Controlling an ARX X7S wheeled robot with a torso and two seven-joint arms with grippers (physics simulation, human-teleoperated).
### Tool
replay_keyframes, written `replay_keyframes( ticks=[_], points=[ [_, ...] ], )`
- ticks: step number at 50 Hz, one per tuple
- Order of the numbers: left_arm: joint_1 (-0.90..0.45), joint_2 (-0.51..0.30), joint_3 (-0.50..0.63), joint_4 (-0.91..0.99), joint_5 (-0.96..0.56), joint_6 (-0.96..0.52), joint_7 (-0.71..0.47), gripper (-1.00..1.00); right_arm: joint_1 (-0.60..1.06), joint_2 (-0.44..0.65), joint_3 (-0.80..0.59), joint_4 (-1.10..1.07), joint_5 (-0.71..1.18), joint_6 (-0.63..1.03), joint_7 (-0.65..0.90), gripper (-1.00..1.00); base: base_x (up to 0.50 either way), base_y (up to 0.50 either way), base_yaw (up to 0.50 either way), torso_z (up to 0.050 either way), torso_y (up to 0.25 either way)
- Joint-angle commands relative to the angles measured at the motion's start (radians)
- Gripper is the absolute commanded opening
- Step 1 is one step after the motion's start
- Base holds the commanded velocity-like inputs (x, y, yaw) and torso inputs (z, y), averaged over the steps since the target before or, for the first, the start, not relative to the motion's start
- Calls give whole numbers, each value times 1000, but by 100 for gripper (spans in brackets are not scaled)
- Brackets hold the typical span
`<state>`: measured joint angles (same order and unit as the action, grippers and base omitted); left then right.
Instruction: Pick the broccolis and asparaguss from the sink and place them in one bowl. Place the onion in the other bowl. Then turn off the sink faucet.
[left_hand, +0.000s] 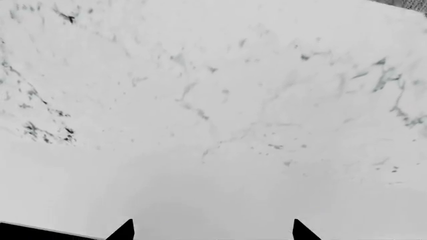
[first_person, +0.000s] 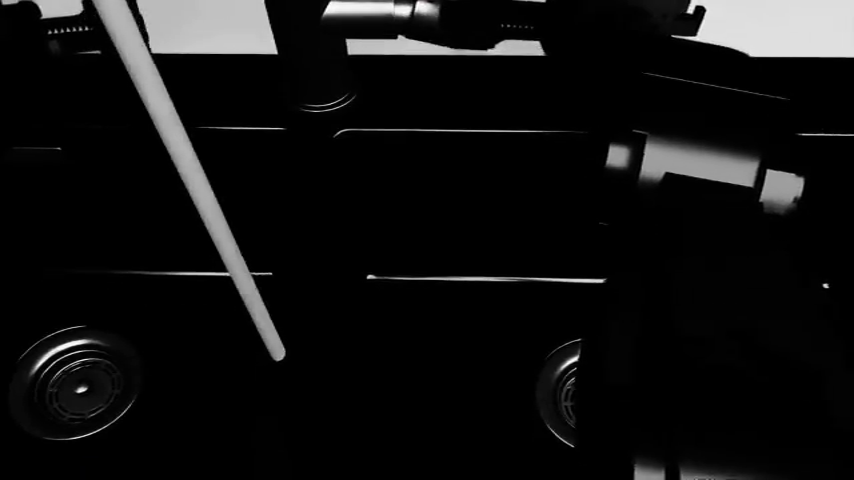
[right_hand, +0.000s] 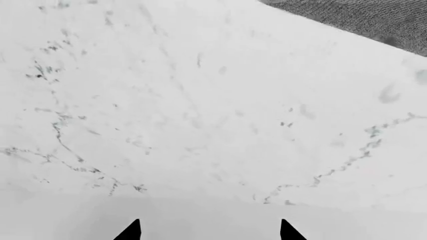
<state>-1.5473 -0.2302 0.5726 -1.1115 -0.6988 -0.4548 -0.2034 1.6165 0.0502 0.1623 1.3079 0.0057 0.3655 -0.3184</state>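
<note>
Marble (left_hand: 213, 90) fills both wrist views — left gripper (left_hand: 213, 231) and right gripper (right_hand: 210, 231) spread apart, empty. From the head, the black sink (first_person: 441, 210) lies ahead; faucet (first_person: 310, 60) at eleven o'clock, no vegetables visible — nearer arm unclear.

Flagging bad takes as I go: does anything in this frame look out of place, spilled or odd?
One thing: a water stream slants diagonally across the black sink, so the faucet is running. No vegetables or bowls show. Both wrist views see only bare white marble, with fingertips apart.
</note>
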Motion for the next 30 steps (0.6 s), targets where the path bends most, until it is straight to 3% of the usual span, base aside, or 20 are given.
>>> replay_keyframes(
  ticks=[1, 13, 23, 27, 30],
  points=[
    [10, -6, -5, 18, -5, -8, -10, 100, 30, -34, -3, 1, 1, 29, -29, 100, 0, 0, 0, 0, 0],
    [16, 0, -2, 19, -3, -2, -6, 100, 63, -49, -37, 1, 61, 108, -30, 100, 0, 1, 3, 0, 0],
    [7, 5, -2, -12, 3, 13, 8, 100, 90, -50, -296, 1, 467, 149, -16, 100, 0, 1, 2, 0, 0],
    [9, 6, -2, -16, 4, 17, 9, 100, 92, -50, -394, 1, 551, 145, -7, 100, 0, 3, 5, 0, 0],
    [17, 4, -3, -4, 2, 12, 4, 100, 92, -50, -376, 1, 534, 142, -3, 100, 0, 3, 6, 0, 0]
  ],
)
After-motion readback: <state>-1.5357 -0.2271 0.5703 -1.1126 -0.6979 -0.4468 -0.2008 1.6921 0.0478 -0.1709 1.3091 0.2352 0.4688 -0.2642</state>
